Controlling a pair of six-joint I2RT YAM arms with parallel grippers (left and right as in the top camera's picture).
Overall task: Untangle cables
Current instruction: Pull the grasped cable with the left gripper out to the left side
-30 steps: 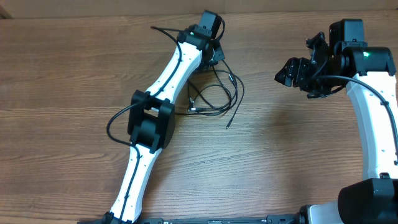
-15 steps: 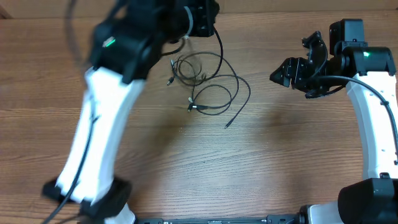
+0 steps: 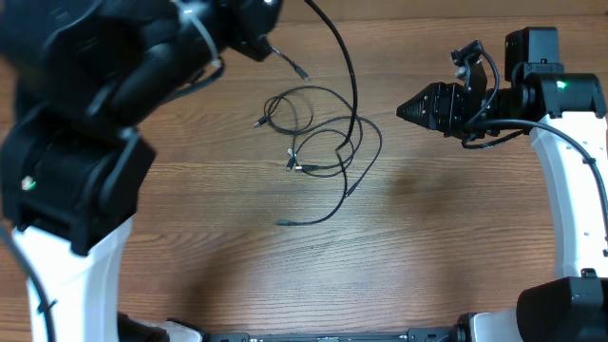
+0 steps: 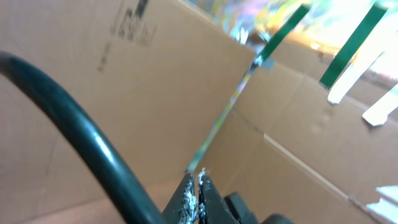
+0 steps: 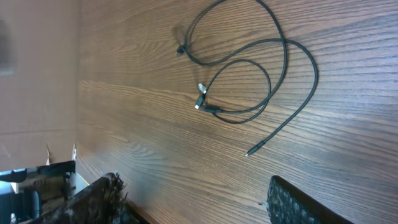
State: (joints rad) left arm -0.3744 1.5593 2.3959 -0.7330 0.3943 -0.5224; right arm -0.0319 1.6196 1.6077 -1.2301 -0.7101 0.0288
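We find the left jaws pinched shut on one thin cable (image 4: 224,115), which hangs clear of the surface (image 3: 456,247). The right jaws stand wide and empty, near the other cables (image 3: 304,166), which lie looped together mid-surface.

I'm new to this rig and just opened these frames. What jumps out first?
The left arm looms huge and blurred at the overhead view's left, held high near the camera. Its left gripper is pinched on one cable that hangs clear of the table. The other cables lie looped mid-table, and the right gripper hangs open to their right.
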